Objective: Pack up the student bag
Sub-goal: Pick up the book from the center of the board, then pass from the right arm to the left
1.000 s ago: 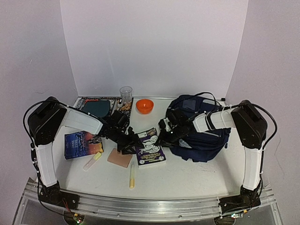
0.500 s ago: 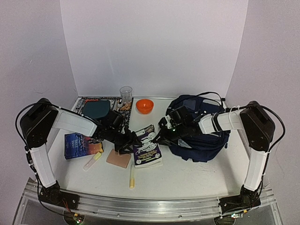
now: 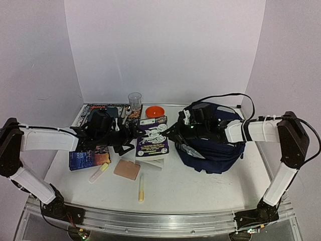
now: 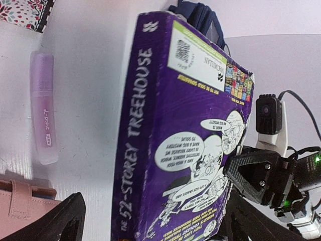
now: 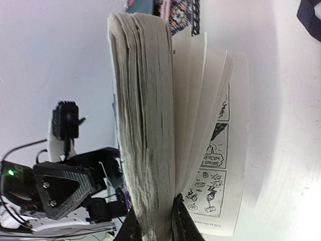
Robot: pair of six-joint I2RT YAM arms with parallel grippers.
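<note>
Nearest the arms' bases, a yellow stick [image 3: 141, 190] is lying on the white desk [image 3: 200, 193]. Just beyond it a pink stitched wallet [image 3: 127, 169] and a pale marker [image 3: 99, 172] are resting, with a glossy blue book [image 3: 86, 155] lying flat to their left. At mid-desk a purple paperback [image 3: 152, 141] is tilting up off the surface, loose pages hanging beneath it. The left gripper [image 3: 126, 138] is standing beside its spine with its jaws spread wide and a strip of desk showing between one finger and the cover. The right gripper [image 5: 158, 225] is pinching the book's fanned page edge, its jaws closed on the paper. The left wrist view is showing the spine title "52-Storey Treehouse", cartoon artwork and a lilac pen [image 4: 42, 115]. The right wrist view is showing the rough cream page block and a comic page inside. The student bag [image 3: 215, 150], soft navy fabric with a rounded, slumped outline, is lying on the right half of the desk just beside the book. Its long axis is running from the near side toward the back wall; I cannot tell which end is its top. Farthest back, a clear glass [image 3: 134, 100], an orange bowl [image 3: 156, 109] and a patterned case [image 3: 95, 110] are sitting along the wall.
</note>
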